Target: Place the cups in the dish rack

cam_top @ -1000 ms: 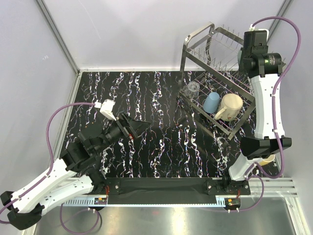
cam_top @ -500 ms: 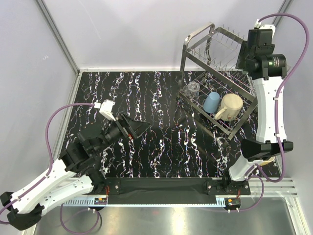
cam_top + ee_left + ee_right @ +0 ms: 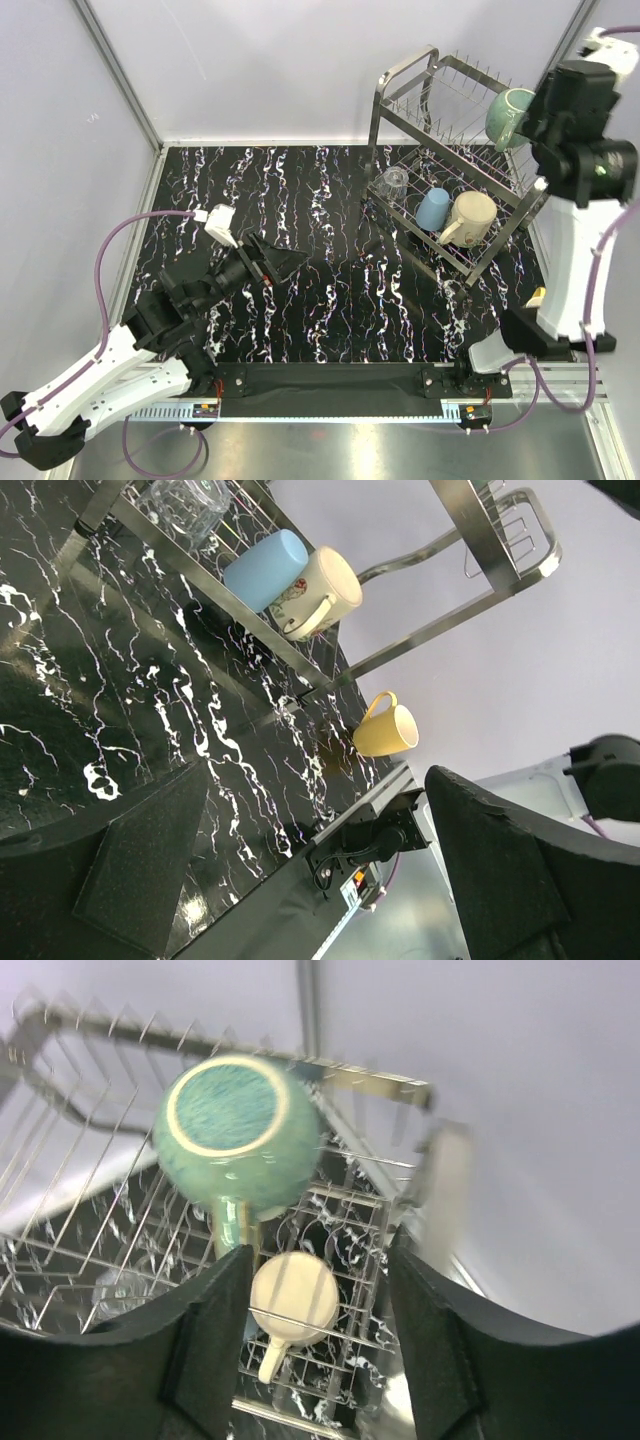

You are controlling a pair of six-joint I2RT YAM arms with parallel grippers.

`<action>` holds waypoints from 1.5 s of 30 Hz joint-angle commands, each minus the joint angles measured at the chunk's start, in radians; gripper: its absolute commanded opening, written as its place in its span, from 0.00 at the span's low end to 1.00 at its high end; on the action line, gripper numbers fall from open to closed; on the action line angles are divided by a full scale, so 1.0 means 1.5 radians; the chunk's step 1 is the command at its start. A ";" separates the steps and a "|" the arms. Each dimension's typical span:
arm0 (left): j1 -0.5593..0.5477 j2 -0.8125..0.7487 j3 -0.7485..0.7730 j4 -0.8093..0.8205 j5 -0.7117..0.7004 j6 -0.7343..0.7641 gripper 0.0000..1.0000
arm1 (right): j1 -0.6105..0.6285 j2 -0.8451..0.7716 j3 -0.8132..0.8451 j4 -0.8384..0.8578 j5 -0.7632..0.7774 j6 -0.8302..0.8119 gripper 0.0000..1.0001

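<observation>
The dish rack [image 3: 377, 110] stands at the back right. A teal mug [image 3: 508, 115] sits upside down on its upper tier [image 3: 90, 1022], handle toward me in the right wrist view [image 3: 235, 1130]. My right gripper [image 3: 545, 115] hangs open just right of and above it [image 3: 318, 1250], holding nothing. On the lower tier lie a clear glass tumbler [image 3: 393, 183], a light-blue cup [image 3: 432, 209] and a cream mug [image 3: 470, 218]. A yellow mug [image 3: 385, 730] stands on the table by the right arm's base, mostly hidden from above. My left gripper [image 3: 275, 262] hovers open and empty [image 3: 318, 770] over the table's middle.
Prongs stick up along the rack's upper tier. The rack's steel frame [image 3: 470, 520] overhangs the lower tier. A metal rail [image 3: 330, 385] with the arm bases runs along the near edge of the black marbled table [image 3: 300, 180]. Grey walls close in on both sides.
The right gripper has opened and drawn back to the right and up, leaving the teal mug on the upper tier. The left arm has stayed still.
</observation>
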 commanded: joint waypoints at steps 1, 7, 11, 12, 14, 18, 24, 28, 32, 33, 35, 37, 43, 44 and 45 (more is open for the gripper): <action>-0.002 -0.006 -0.005 0.023 0.030 -0.001 0.96 | 0.002 -0.098 -0.010 0.013 0.104 0.056 0.62; -0.002 -0.002 -0.008 0.016 0.070 -0.009 0.96 | 0.002 -0.135 -0.054 -0.101 0.264 0.153 0.56; -0.003 0.003 -0.001 -0.009 0.103 -0.014 0.96 | -0.019 -0.186 -0.156 -0.161 0.322 0.268 0.50; -0.003 0.003 0.000 -0.016 0.108 -0.015 0.96 | -0.035 -0.197 -0.181 -0.164 0.314 0.283 0.50; -0.003 0.000 0.004 -0.033 0.121 -0.019 0.95 | -0.107 -0.230 -0.270 -0.144 0.255 0.292 0.49; -0.005 -0.012 0.001 -0.062 0.128 -0.022 0.95 | -0.200 -0.301 -0.482 -0.062 0.159 0.301 0.48; -0.007 -0.026 -0.002 -0.099 0.136 -0.018 0.95 | -0.377 -0.389 -0.707 0.052 0.018 0.257 0.49; -0.008 -0.030 -0.008 -0.108 0.145 -0.018 0.95 | -0.479 -0.424 -0.808 0.109 -0.061 0.212 0.49; -0.009 -0.036 -0.017 -0.105 0.153 -0.025 0.94 | -0.522 -0.426 -0.857 0.139 -0.127 0.215 0.49; -0.009 -0.038 -0.019 -0.105 0.154 -0.026 0.94 | -0.538 -0.426 -0.859 0.143 -0.145 0.216 0.50; -0.010 -0.043 -0.022 -0.105 0.156 -0.026 0.94 | -0.541 -0.423 -0.856 0.142 -0.148 0.220 0.52; -0.011 -0.047 -0.023 -0.105 0.157 -0.025 0.94 | -0.544 -0.413 -0.859 0.147 -0.174 0.227 0.55; -0.011 -0.053 -0.033 -0.091 0.170 -0.026 0.94 | -0.546 -0.381 -0.885 0.166 -0.213 0.271 0.57; -0.011 -0.054 -0.034 -0.089 0.169 -0.026 0.94 | -0.546 -0.376 -0.890 0.177 -0.225 0.271 0.57; -0.011 -0.056 -0.038 -0.090 0.169 -0.026 0.95 | -0.546 -0.369 -0.900 0.181 -0.242 0.273 0.56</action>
